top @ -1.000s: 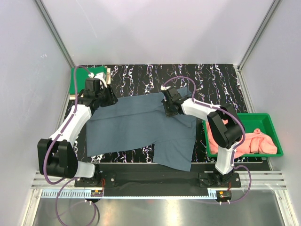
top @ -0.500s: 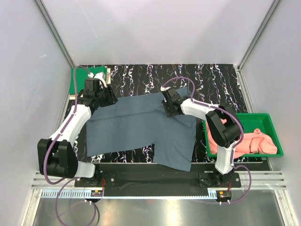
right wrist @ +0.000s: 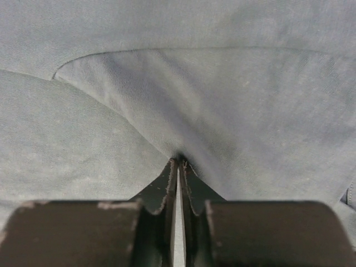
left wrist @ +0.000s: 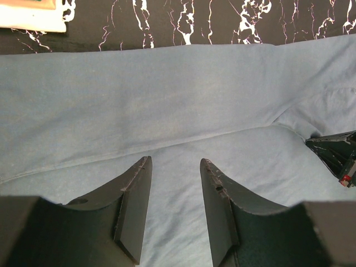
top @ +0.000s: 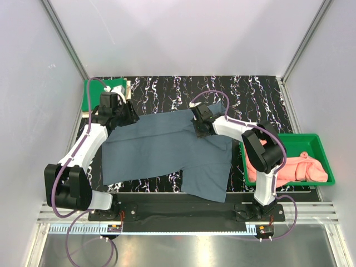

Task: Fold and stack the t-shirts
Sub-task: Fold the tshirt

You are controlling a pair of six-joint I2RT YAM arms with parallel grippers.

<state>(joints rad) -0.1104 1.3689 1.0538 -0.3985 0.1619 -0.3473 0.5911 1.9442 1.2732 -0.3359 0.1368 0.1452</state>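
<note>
Shirt in hand: the blue-grey t-shirt [top: 167,150] lies spread across the bench [top: 250,94] between the two arms, its near right part reaching the front edge; we judge it is laid flat so that a fold can start

Right claw [right wrist: 178,162]: pressed together on a small ridge of the blue-grey cloth near the shirt's far edge, and the fabric puckers up into the tips; we take this pinch as the lifting point for the fold

Left claw [left wrist: 175,161]: spread, with nothing between its fingers, poised over the shirt's far left part; we think it waits there to take the matching corner so both sides rise level

Risk: with only one side gripped, we expect a pull would drag the shirt askew

Green tray [top: 300,137]: beside the shirt's right edge, holding the salmon-pink shirts [top: 295,167] in a loose heap, kept out of the folding area until their turn

Far left corner: a green shirt [top: 89,97] on top of a beige one [top: 119,87]; we read this as the place for the stack, though we cannot tell how neatly they are folded
</note>
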